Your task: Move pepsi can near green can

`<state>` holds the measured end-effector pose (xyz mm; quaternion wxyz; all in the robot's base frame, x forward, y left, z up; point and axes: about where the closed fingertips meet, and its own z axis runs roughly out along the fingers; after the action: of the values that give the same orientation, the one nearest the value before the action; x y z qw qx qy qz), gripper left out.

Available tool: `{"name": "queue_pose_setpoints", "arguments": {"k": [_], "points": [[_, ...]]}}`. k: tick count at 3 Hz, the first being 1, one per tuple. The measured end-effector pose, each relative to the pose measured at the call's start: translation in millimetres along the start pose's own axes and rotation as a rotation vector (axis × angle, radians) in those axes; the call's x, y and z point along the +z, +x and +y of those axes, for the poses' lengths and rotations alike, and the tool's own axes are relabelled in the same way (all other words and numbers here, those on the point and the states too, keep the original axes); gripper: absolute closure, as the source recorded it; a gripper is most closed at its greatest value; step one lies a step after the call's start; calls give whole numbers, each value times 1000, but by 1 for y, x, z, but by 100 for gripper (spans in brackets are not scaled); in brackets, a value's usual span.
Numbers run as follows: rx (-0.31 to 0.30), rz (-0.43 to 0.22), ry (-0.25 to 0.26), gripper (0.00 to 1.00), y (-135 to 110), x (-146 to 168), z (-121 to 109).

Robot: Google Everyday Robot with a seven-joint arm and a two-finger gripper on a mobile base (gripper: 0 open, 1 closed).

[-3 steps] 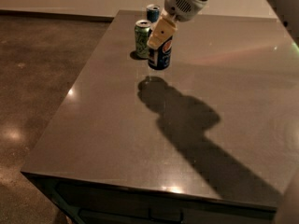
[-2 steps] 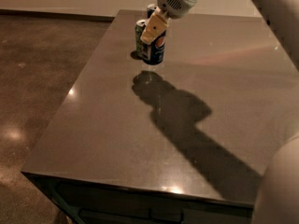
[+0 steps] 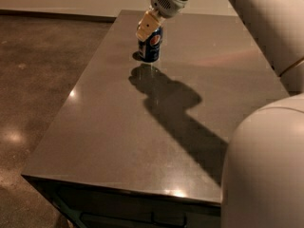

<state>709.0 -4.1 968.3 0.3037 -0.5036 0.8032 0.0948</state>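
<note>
The pepsi can [image 3: 151,45], dark blue with a round red-white-blue logo, stands upright at the far left part of the dark table [image 3: 118,127], at or just above its surface. My gripper [image 3: 148,31] comes down from the upper right and is shut on the can's top, with a tan finger [image 3: 144,27] across its left side. The green can is hidden behind the pepsi can and the gripper.
My arm [image 3: 266,27] runs along the right side, and its large white body [image 3: 266,170] fills the lower right corner. It casts a dark shadow [image 3: 175,108] across the table's middle. The table's left edge drops to a brown floor [image 3: 38,80].
My gripper has carried the pepsi can toward the far left, in front of the green can, which showed earlier and is now covered. The small blue can behind is also covered.
</note>
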Motion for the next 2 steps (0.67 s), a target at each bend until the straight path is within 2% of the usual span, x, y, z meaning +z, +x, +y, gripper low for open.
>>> {"name": "queue_pose_setpoints", "arguments": {"k": [1,2], "points": [[49,45,9,84,14,14,-13],[98,94,16,52,36,28,-25]]}}
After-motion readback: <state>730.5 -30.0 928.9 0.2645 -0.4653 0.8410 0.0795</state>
